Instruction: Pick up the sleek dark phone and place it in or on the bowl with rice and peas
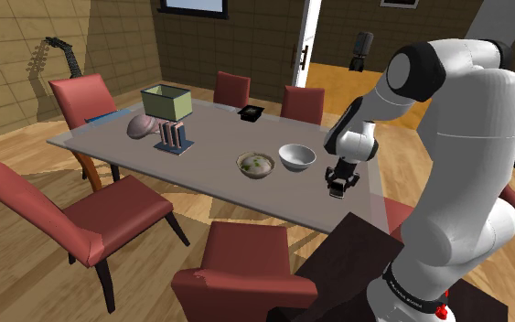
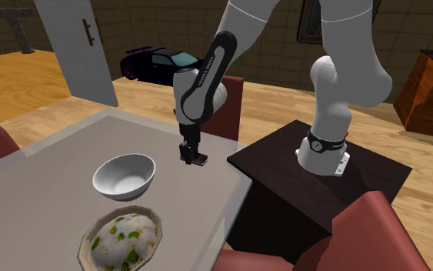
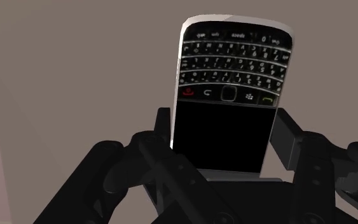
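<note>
1. The gripper (image 3: 225, 132) is closed snug on the phone (image 3: 231, 76), with a black finger pressed against each long edge.
2. Phone's a glossy black slab with rounded corners, a silver rim, a tiny keyboard and a blank screen.
3. The second exterior view puts it low over the edge of the matte grey worktop (image 2: 45, 162), near a smooth white bowl (image 2: 124, 175). The rice-and-peas bowl (image 2: 122, 239) sits just past that.

Black phone (image 3: 228, 95) clasped by fingers (image 3: 290, 140), rice-and-peas bowl (image 2: 84, 245) apart
</note>
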You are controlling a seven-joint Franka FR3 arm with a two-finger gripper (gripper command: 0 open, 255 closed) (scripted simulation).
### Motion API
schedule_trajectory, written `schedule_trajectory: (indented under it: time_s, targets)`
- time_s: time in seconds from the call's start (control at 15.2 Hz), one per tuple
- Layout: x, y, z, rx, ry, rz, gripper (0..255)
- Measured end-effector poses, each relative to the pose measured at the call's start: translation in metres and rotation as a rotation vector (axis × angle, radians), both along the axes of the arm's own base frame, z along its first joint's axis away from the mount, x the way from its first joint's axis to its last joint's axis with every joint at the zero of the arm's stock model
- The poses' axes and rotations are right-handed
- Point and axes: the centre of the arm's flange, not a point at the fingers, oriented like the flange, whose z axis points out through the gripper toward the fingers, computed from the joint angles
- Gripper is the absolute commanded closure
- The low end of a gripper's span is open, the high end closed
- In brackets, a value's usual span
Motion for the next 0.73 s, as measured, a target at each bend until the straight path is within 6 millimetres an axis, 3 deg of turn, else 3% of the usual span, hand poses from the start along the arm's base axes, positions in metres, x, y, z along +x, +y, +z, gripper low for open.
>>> schedule_trajectory:
  time_s: [0.73]
  targets:
    - [0.001,-0.001,0.056,0.0,0.0,0.0,255]
